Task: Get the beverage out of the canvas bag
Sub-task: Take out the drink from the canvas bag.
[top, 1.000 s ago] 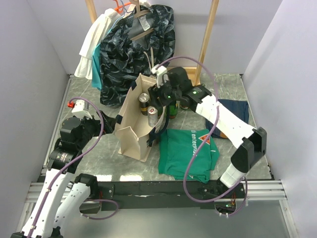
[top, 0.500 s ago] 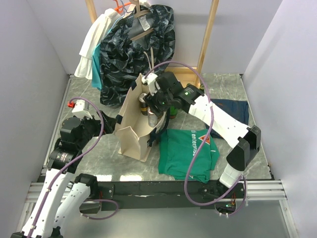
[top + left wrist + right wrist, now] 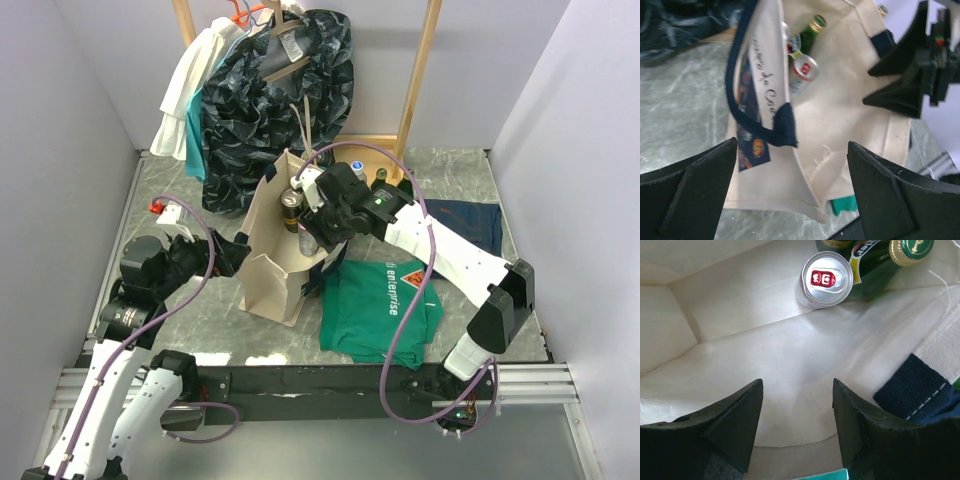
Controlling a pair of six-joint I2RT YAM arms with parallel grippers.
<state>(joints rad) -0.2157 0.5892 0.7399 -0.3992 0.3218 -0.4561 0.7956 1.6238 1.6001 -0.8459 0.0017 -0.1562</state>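
The cream canvas bag with navy straps stands open in the middle of the table. A can shows in its mouth. My right gripper hangs in the bag's mouth, open, with nothing between its fingers. In the right wrist view, the gripper faces the bag's inner wall; a silver beverage can with a red tab and a green bottle stand beyond it, untouched. My left gripper is open wide beside the bag's left side. In its view, the gripper frames the bag's corner; the can shows inside.
A green T-shirt lies right of the bag, a navy cloth further right. Behind the bag a dark patterned garment and a white one hang on a wooden rack. Three bottles stand behind my right arm.
My right gripper has moved down from above the bag into its mouth, its jaws narrowing a little. My left gripper has swung right, closer to the bag's side.
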